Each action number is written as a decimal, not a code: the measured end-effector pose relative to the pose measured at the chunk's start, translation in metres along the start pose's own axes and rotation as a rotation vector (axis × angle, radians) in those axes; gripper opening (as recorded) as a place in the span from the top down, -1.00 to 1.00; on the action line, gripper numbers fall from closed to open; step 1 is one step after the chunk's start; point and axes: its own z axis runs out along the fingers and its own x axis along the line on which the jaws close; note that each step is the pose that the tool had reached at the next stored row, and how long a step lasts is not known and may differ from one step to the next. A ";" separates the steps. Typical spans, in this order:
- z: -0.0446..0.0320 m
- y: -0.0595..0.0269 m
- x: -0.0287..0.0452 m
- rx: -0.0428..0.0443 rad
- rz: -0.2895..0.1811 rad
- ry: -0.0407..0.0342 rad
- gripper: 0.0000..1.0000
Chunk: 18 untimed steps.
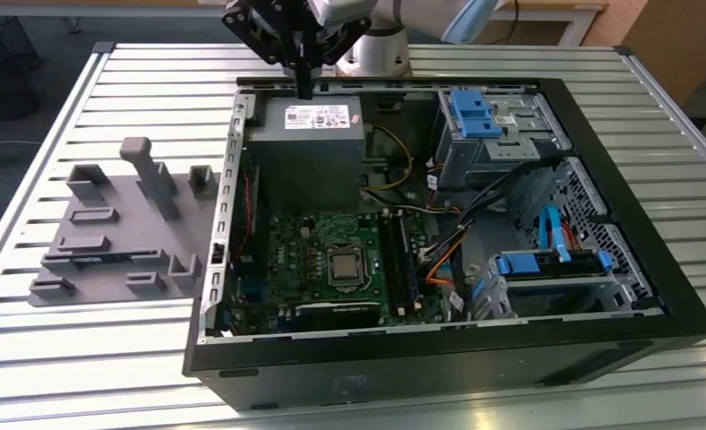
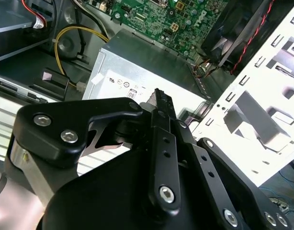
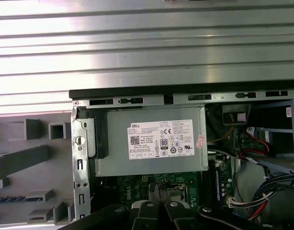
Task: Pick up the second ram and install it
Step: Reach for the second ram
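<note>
Exterior view: the gripper is hovering over the power supply, ten o'clock in the case, with the tray lying at nine. Second wrist view: its jaws are looking pinched narrow, empty. First wrist view: the second ram is sitting in the tray, likely light, stiff and fragile, best pinched across its flat faces.
</note>
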 end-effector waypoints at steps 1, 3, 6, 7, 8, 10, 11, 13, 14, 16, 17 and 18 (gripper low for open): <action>0.0000 -0.0001 0.0016 0.0000 0.000 0.0000 0.79; 0.0000 -0.0002 0.0020 0.0000 0.000 0.0000 0.79; 0.0001 -0.0002 0.0026 0.0000 0.000 0.0000 0.79; 0.0001 -0.0002 0.0028 0.0000 0.000 0.0000 0.79; 0.0001 -0.0002 0.0029 0.0000 0.000 0.0000 0.79; 0.0001 -0.0003 0.0033 0.0000 0.000 0.0000 0.79; 0.0001 -0.0003 0.0035 0.0000 0.000 0.0000 0.79; 0.0001 -0.0003 0.0038 0.0000 0.000 0.0000 0.79; 0.0001 -0.0003 0.0039 -0.0001 0.000 0.0000 0.79; 0.0002 -0.0003 0.0042 0.0000 0.000 0.0000 0.79; 0.0002 -0.0003 0.0044 0.0000 0.000 0.0000 0.79; 0.0002 -0.0004 0.0047 0.0000 0.000 0.0000 0.79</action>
